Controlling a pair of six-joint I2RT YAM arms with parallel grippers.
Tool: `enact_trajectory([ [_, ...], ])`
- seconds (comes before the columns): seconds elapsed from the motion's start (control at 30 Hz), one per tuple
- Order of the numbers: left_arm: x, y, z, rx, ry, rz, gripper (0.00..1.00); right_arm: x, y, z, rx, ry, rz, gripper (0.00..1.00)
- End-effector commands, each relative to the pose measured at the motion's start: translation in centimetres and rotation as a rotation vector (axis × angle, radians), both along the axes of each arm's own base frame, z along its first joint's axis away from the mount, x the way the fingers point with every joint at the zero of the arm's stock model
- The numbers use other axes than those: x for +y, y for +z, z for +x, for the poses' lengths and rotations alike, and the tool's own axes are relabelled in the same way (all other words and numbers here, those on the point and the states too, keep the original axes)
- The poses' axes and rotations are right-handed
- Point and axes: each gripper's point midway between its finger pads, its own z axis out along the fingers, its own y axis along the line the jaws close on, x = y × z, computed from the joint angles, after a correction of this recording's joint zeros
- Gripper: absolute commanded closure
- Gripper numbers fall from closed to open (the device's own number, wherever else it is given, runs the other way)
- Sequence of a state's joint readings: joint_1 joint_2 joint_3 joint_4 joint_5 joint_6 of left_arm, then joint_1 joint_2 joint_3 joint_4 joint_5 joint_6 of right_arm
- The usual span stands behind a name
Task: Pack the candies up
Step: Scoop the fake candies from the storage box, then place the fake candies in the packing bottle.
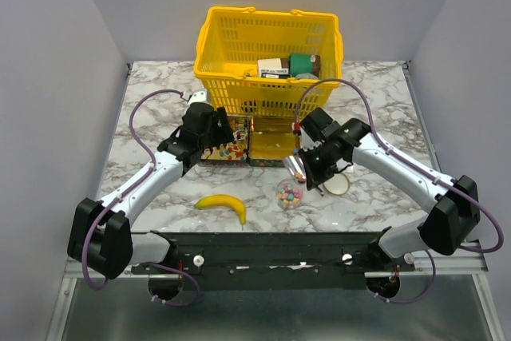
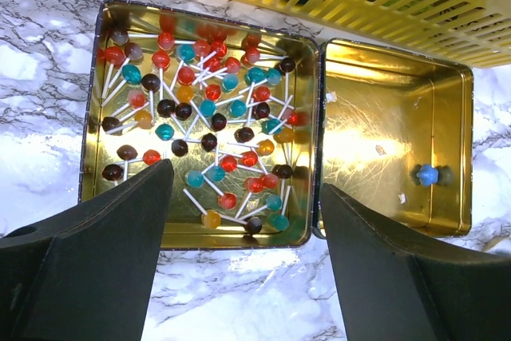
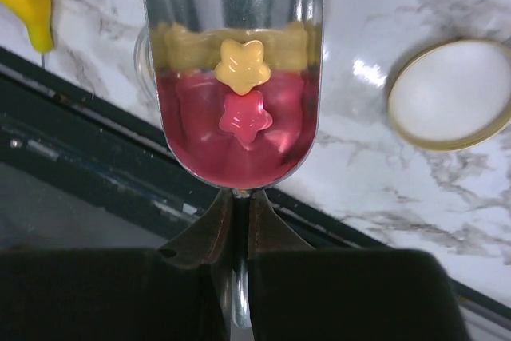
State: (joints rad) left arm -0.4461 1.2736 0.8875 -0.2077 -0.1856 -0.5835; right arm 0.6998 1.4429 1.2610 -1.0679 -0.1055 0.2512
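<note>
We see the candies (image 2: 207, 108) as small round heads in red, teal, orange and dark brown, each on a thin white stick. They lie heaped in the left half of an open gold tin (image 2: 383, 117). Their sticks cross at every angle, so they share no common direction. One blue sweet sits alone in the right half. The tin's two halves lie side by side, their long line running along the front of the yellow basket (image 1: 231, 37). The basket holds a few boxes (image 1: 271, 67).

Everything rests on a white marble-patterned table (image 1: 375, 101) enclosed by plain grey walls (image 1: 48, 77). Nearer the arms we find a banana (image 1: 223, 205), a small clear jar (image 1: 289, 194) with mixed sweets inside, and a round lid (image 3: 455, 93) lying flat beside it.

The left end effector (image 2: 243, 177) hangs over the filled half of the tin. Its fingers stand wide apart, with nothing between them and touching nothing.

The right end effector (image 3: 237, 205) is pinched together on the thin handle of a shiny scoop (image 3: 239, 5). The scoop's long axis runs straight out from the fingers. Two star sweets (image 3: 243, 65), one yellow and one pink, lie at the end nearest the fingers. From above, we see the scoop held just above the jar, near the tin's right half.
</note>
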Motion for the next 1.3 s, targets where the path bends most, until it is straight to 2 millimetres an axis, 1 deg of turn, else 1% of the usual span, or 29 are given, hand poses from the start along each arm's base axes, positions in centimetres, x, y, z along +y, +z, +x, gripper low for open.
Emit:
enact_trajectory([
  [0.0, 0.6, 0.4, 0.5, -0.028, 0.032, 0.011, 0.15, 0.3, -0.3, -4.9, 0.215, -0.012, 0.081, 0.99],
  [0.03, 0.6, 0.4, 0.5, -0.03, 0.032, 0.011, 0.15, 0.3, -0.8, -5.7, 0.252, -0.016, 0.081, 0.99],
  [0.07, 0.6, 0.5, 0.6, -0.032, 0.033, 0.011, 0.14, 0.6, -0.8, -6.3, 0.29, -0.012, 0.105, 0.99],
  [0.17, 0.7, 0.4, 0.5, -0.03, 0.036, 0.014, 0.14, 0.9, -1.3, -7.1, 0.344, -0.033, 0.119, 0.99],
  [0.33, 0.8, 0.5, 0.5, -0.03, 0.037, 0.014, 0.14, 1.2, -2.0, -7.6, 0.419, -0.088, 0.128, 0.99],
  [0.37, 0.8, 0.4, 0.5, -0.027, 0.037, 0.016, 0.14, 1.3, -1.8, -7.8, 0.437, -0.096, 0.144, 0.99],
  [0.53, 0.9, 0.4, 0.5, -0.03, 0.041, 0.019, 0.14, 1.1, -2.2, -8.4, 0.521, -0.161, 0.174, 0.99],
  [0.7, 1.0, 0.4, 0.5, -0.028, 0.044, 0.022, 0.14, 1.5, -1.5, -9.0, 0.596, -0.199, 0.241, 0.99],
  [0.97, 1.0, 0.2, 0.6, -0.024, 0.045, 0.028, 0.14, 1.9, -0.5, -9.2, 0.646, -0.232, 0.294, 0.99],
  [1.17, 1.2, 0.2, 0.7, -0.025, 0.053, 0.035, 0.14, 2.7, 1.8, -8.9, 0.718, -0.279, 0.407, 0.99],
  [1.27, 1.4, 0.4, 0.7, -0.032, 0.069, 0.037, 0.14, 2.8, 2.2, -9.0, 0.752, -0.299, 0.434, 0.99],
])
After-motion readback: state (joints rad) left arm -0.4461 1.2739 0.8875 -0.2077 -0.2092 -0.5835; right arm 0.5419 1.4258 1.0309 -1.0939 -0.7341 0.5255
